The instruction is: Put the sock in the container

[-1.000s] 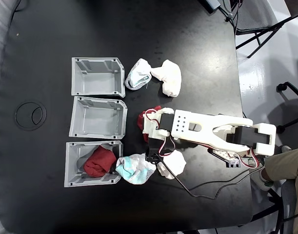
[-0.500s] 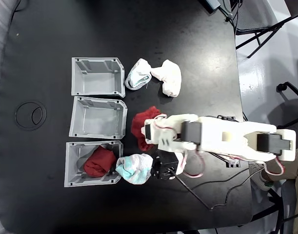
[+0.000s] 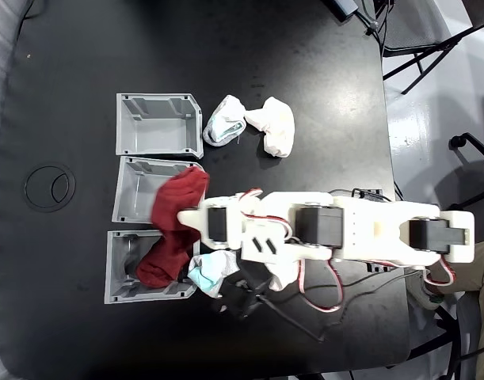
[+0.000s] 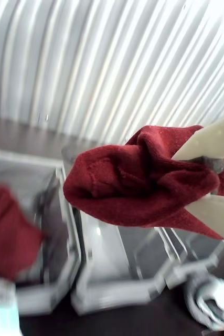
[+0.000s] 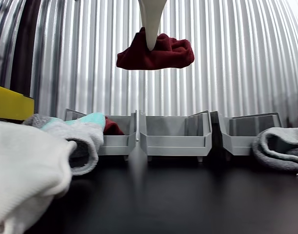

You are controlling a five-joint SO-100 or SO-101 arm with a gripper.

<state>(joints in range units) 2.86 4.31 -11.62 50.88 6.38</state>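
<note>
My gripper (image 4: 209, 184): both pale fingers pressed together onto the sock (image 4: 138, 181), pinching a fold of its dark red fabric at the right of the wrist view.
The sock aloft: in the other view it hangs bunched (image 5: 155, 52) from my fingertips, high above the row of bins and touching none of them.
Where it sits from above: in the fixed view the sock (image 3: 181, 199) overlaps the near-right corner of the middle container (image 3: 139, 194), its lower end trailing toward the bottom container (image 3: 116, 269).
Second red sock: lying inside the bottom container (image 3: 153, 271).
Top container (image 3: 158, 124): open side up, at the head of the row.
On the black table (image 3: 67, 71): a white-and-teal sock (image 3: 211, 271) just beside the bottom container, under my arm; another white-and-teal sock (image 3: 224, 121) and a plain white sock (image 3: 275, 125) right of the top container.
</note>
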